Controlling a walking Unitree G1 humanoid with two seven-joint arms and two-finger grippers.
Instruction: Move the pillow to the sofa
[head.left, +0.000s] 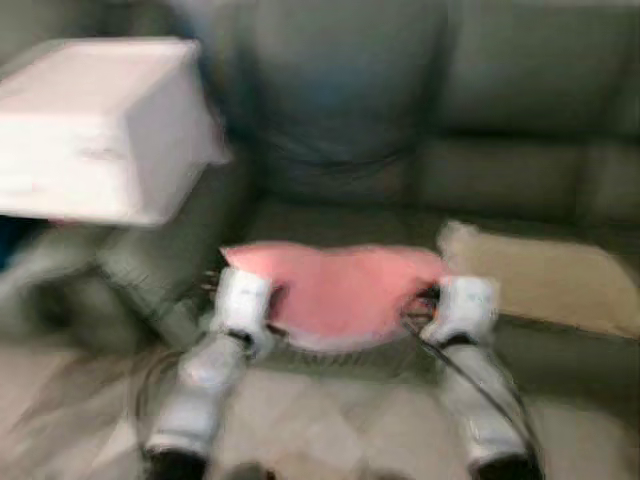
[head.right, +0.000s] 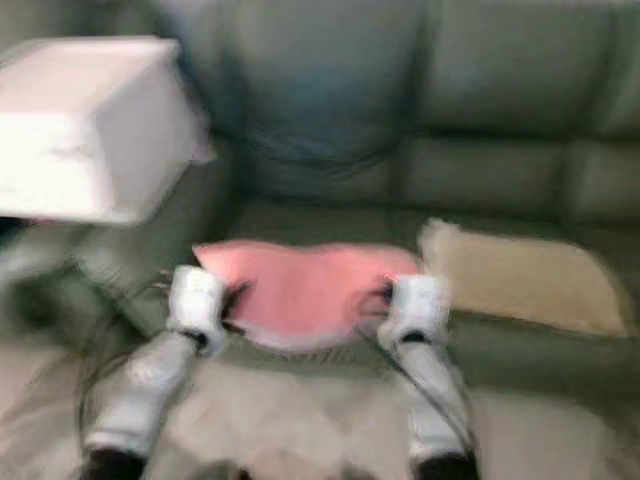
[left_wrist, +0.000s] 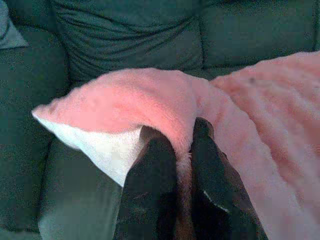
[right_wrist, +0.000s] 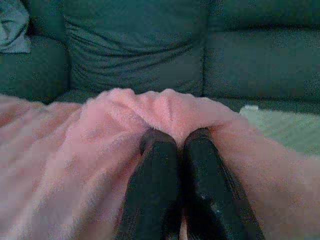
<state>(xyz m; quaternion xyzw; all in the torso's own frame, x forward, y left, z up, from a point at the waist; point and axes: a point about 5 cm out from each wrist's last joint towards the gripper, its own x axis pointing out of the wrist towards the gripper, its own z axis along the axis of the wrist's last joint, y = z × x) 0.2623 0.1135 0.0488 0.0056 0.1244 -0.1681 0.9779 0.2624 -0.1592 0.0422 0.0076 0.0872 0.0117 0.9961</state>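
My left pincer (left_wrist: 177, 150) is clamped on one end of the pink pillow (head.left: 345, 290), and my right pincer (right_wrist: 177, 145) is pinched into the other end. The pillow's long axis runs crosswise between my two arms, held level just over the front edge of the sofa (head.left: 400, 130). The seat lies straight ahead, so I judge a forward reach comes next.

sofa seat (head.left: 330, 215) ahead open; white box (head.left: 95, 125) left, tan cushion (head.left: 545, 280) right.
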